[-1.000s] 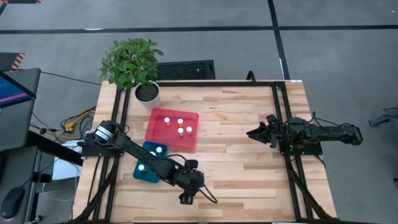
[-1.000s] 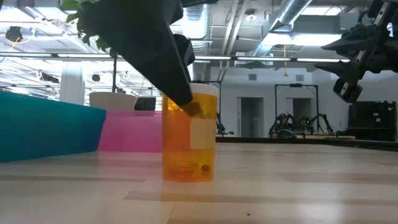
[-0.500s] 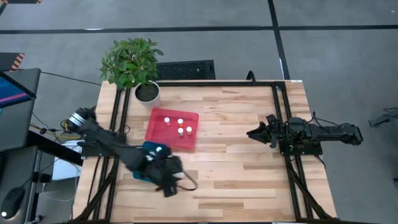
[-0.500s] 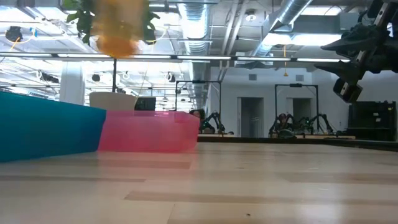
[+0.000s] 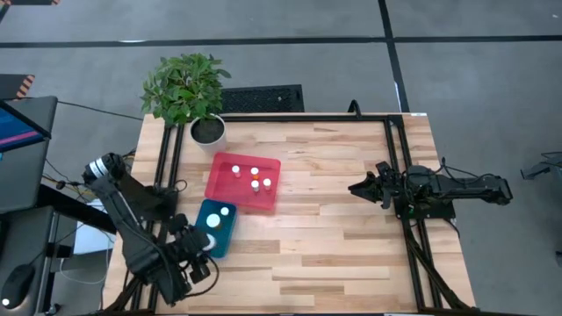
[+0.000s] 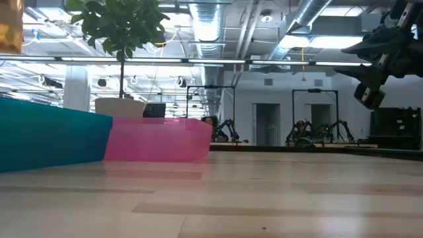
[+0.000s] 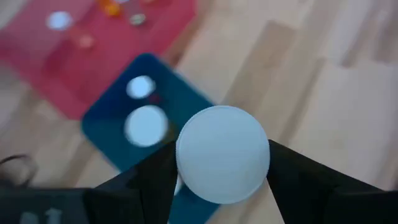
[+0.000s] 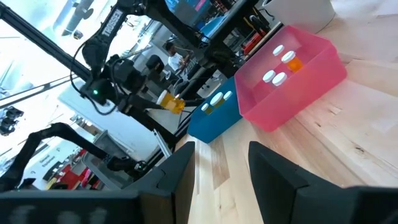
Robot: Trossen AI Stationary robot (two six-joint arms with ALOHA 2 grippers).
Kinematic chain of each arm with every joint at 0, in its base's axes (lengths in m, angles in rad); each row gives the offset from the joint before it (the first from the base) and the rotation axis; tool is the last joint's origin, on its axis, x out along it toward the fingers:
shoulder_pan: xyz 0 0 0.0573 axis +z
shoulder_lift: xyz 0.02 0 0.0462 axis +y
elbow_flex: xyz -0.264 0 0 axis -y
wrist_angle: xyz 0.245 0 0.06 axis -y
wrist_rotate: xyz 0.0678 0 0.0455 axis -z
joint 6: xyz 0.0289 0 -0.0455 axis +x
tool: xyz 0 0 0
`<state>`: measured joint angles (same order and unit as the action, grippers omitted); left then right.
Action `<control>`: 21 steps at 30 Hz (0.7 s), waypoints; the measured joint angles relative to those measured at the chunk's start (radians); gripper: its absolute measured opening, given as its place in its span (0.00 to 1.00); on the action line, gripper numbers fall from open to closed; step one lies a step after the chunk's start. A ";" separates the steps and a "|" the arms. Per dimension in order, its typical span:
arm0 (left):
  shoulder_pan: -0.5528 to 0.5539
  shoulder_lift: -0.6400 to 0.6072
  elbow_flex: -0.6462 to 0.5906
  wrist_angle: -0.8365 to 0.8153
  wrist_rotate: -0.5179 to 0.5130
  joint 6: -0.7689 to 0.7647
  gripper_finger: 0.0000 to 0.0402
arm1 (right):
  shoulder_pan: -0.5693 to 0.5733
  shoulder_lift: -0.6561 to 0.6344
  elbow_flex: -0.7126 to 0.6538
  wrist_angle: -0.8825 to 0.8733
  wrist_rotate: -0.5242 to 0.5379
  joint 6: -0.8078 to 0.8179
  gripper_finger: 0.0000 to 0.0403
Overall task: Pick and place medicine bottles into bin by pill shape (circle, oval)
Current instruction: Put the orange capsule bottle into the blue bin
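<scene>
My left gripper is shut on an orange medicine bottle with a white cap, held in the air over the near end of the teal bin. The bottle also shows in the right wrist view and at the low view's upper left edge. Three white-capped bottles stand in the teal bin. The pink bin beyond it holds several small bottles. My right gripper is open and empty at the table's right side. My left gripper pinches the bottle between its two fingers, one on each side just under the white cap. The cap faces the wrist camera and hides the place of contact. The bottle is lifted clear, above the teal bin's near end.
A potted plant stands at the table's far left corner. The bare wooden top lies between the bins and my right arm. Black frame rails run along the left and right sides.
My left gripper has lifted the orange bottle off the table near the front middle. It has carried the bottle up and toward the table's left edge, to above the teal bin's near end. The bottle stood on the wood and now hangs clear.
</scene>
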<state>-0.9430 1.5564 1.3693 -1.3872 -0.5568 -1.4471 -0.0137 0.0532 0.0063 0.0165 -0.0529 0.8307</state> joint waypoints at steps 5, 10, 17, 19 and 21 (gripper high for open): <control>-0.009 0.034 -0.032 0.002 -0.010 -0.045 0.54 | 0.000 0.000 0.000 0.000 0.001 0.000 0.39; 0.017 0.034 -0.120 0.119 -0.017 -0.041 0.55 | 0.000 0.000 0.000 0.000 0.002 0.000 0.39; 0.052 0.032 -0.212 0.201 0.013 -0.003 0.55 | 0.000 0.000 0.000 0.000 0.002 0.000 0.39; 0.055 0.032 -0.240 0.261 0.023 0.009 0.55 | 0.000 0.000 0.000 0.000 0.002 0.000 0.39; 0.055 0.032 -0.269 0.300 0.030 0.008 0.55 | 0.000 0.000 0.000 0.000 0.002 0.000 0.40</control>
<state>-0.8883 1.5883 1.1008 -1.0871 -0.5273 -1.4393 -0.0139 0.0532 0.0063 0.0162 -0.0513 0.8307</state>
